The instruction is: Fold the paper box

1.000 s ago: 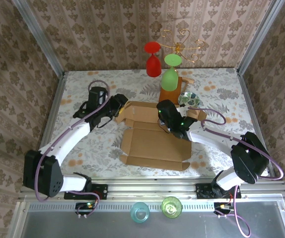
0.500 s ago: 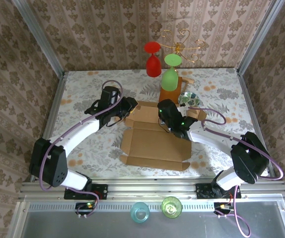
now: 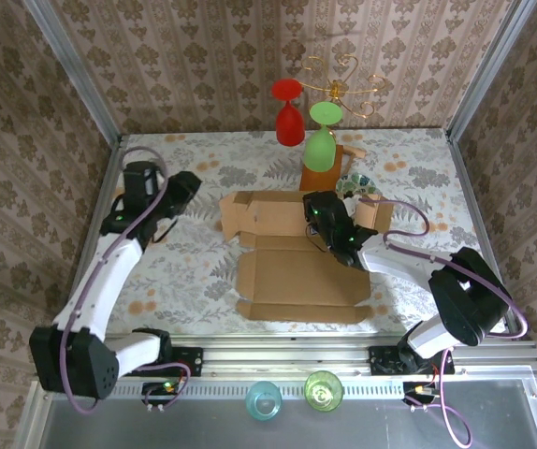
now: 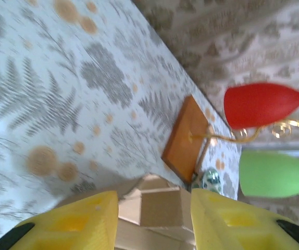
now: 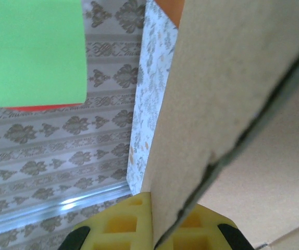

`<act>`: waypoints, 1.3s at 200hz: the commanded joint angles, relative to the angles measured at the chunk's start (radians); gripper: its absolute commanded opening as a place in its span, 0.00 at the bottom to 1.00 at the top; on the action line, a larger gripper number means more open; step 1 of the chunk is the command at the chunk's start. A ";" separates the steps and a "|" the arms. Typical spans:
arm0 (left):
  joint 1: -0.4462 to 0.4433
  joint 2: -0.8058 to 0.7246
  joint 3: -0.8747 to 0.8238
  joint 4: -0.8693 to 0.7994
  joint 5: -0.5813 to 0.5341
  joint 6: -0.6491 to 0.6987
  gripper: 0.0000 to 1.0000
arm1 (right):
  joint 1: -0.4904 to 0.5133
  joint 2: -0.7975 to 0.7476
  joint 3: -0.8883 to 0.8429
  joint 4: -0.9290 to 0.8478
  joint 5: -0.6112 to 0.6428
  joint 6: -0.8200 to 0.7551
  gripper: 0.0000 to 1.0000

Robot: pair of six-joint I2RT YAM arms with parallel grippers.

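With your right fingers [image 5: 119,225] clamped on a far flap of the paper box [image 3: 298,273] lying mid-surface [image 3: 184,271] and your left fingers [image 4: 79,221] open and empty, grip this likely light, stiff cardboard at flap edges.

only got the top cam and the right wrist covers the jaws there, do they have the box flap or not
observer: yes. The right wrist cam shows a panel of the paper box running edge-on between the yellow fingers, with the right jaws closed on it.
operator: ok and the left jaws, holding anything
observer: no. The left wrist cam shows the left jaws partly open with nothing between them.
operator: what are they aimed at
observer: a corner of the paper box shows in the gap beyond them, with the stand's wooden base further off on the table.
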 commanded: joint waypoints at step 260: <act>-0.202 0.445 -0.074 0.357 0.260 0.819 0.29 | -0.248 -0.002 -0.173 0.367 -0.383 -0.240 0.00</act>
